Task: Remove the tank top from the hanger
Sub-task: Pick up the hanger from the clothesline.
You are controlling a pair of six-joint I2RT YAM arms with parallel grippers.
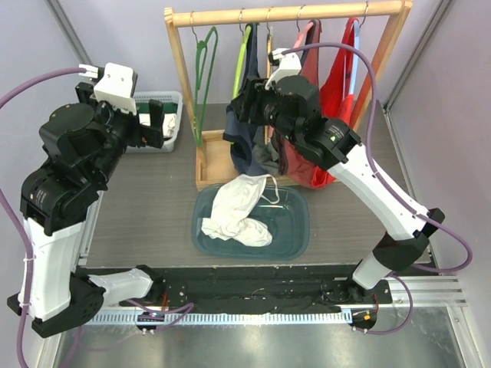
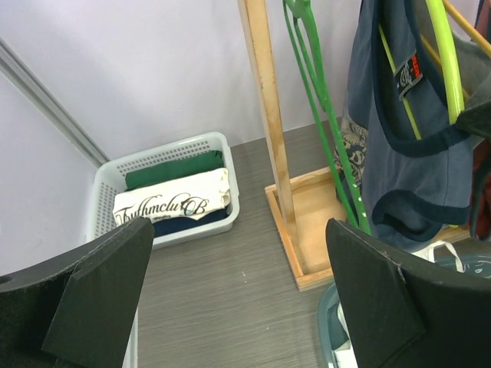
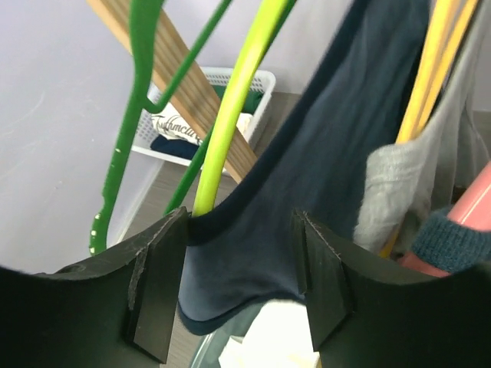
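- Hanging near the middle of the wooden rack (image 1: 284, 13), the navy tank top (image 1: 242, 146) is on its lime hanger (image 1: 245, 46), so the task is not yet done.
- At the rack's front, the right claw (image 3: 242, 284) has its jaws apart around the top's trimmed edge without pinching it. It looks placed to grip the cloth and draw it off the hanger.
- Left of the rack, the left claw (image 2: 238, 291) is spread wide and empty, probably to stay clear of the other arm.
- Just in front of the rack, a teal tub (image 1: 295, 230) holds a white garment (image 1: 238, 207), so removed clothes seemingly go there.
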